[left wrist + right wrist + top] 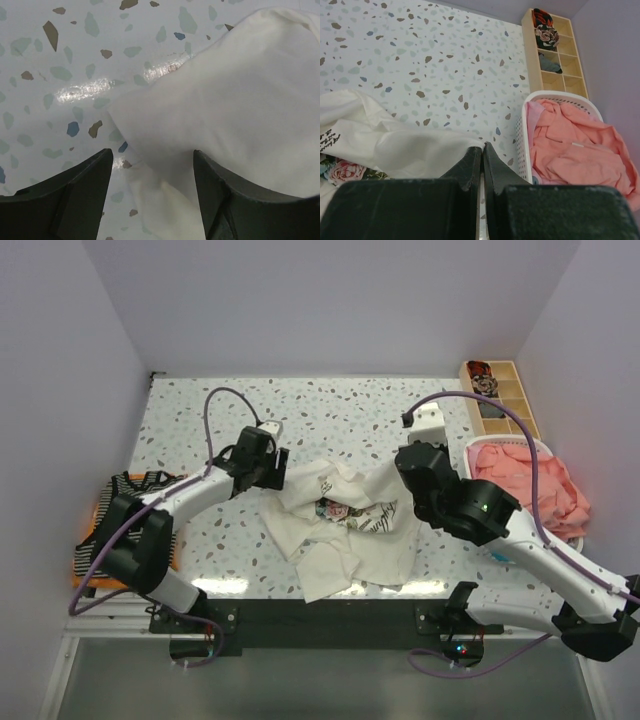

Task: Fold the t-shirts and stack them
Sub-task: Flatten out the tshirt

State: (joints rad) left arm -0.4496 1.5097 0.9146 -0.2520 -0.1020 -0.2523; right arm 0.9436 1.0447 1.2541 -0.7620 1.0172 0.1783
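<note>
A cream t-shirt with a pink-rose print lies crumpled in the middle of the table. My left gripper is open at its left upper edge, with cream cloth between the fingers. My right gripper is shut on the cream t-shirt's right edge and holds it off the table; it shows in the top view too. A black-and-white striped t-shirt lies folded on an orange one at the left edge. A coral-pink t-shirt fills the basket at the right.
A white perforated basket stands at the right. A compartmented wooden tray with small items sits at the back right. A blue bit of cloth shows below the basket. Walls close in the table on three sides.
</note>
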